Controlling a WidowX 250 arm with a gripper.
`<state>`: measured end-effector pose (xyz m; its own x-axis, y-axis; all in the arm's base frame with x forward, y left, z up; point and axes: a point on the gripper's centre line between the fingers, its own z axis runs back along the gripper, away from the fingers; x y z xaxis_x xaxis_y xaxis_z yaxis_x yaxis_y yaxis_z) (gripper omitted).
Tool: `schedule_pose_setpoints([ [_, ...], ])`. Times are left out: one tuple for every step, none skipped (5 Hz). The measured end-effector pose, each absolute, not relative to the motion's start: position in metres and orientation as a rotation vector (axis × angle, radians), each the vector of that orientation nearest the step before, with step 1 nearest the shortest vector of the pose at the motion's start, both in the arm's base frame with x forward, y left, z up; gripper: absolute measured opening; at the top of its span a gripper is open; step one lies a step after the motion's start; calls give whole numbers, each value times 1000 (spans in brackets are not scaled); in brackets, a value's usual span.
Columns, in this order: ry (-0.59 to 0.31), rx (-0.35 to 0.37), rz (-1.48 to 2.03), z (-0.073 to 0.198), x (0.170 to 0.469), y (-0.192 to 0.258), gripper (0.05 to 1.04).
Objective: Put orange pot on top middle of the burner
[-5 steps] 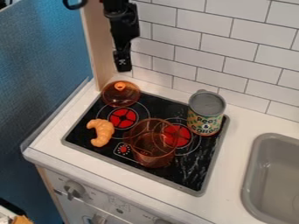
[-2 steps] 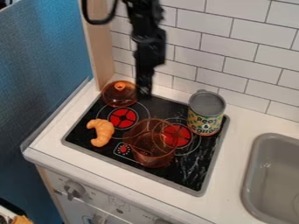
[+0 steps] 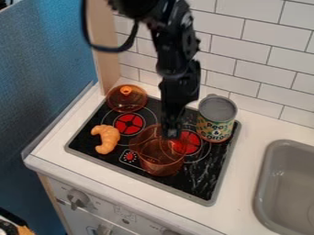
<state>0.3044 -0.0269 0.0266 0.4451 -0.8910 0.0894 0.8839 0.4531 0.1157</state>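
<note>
Black hand (image 3: 173, 131) at the far rim of the transparent orange pot (image 3: 160, 158), wide or narrow I cannot tell, pot near the stovetop's (image 3: 199, 183) front edge, slim gap to the croissant (image 3: 107, 140), can (image 3: 215, 121) by the back corner.

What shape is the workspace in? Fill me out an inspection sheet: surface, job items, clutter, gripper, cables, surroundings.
Surface: black stove top with red burner markings, set in a white counter.
Job items: orange see-through pot upright on the stove top, overlapping the right-hand burner in view.
Clutter: croissant left of the pot, orange lid at the back left corner, can upright at the back right.
Gripper: hangs down at the pot's rear rim; contact cannot be told.
Cables: black cable looping from the arm, above the stove top.
Surroundings: tiled wall behind, grey sink at right, blue panel at left.
</note>
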Motion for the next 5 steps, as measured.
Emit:
schedule_pose_setpoints([
  [-172,51,-1089,26,289,-30,1000],
  [-176,-13,-1119,19,277,-37,1000],
  [-165,-34,-1141,3,277,-38,1000],
  [-129,-56,-1150,-26,275,-33,1000],
  [-106,-31,-1153,-38,275,-27,1000],
])
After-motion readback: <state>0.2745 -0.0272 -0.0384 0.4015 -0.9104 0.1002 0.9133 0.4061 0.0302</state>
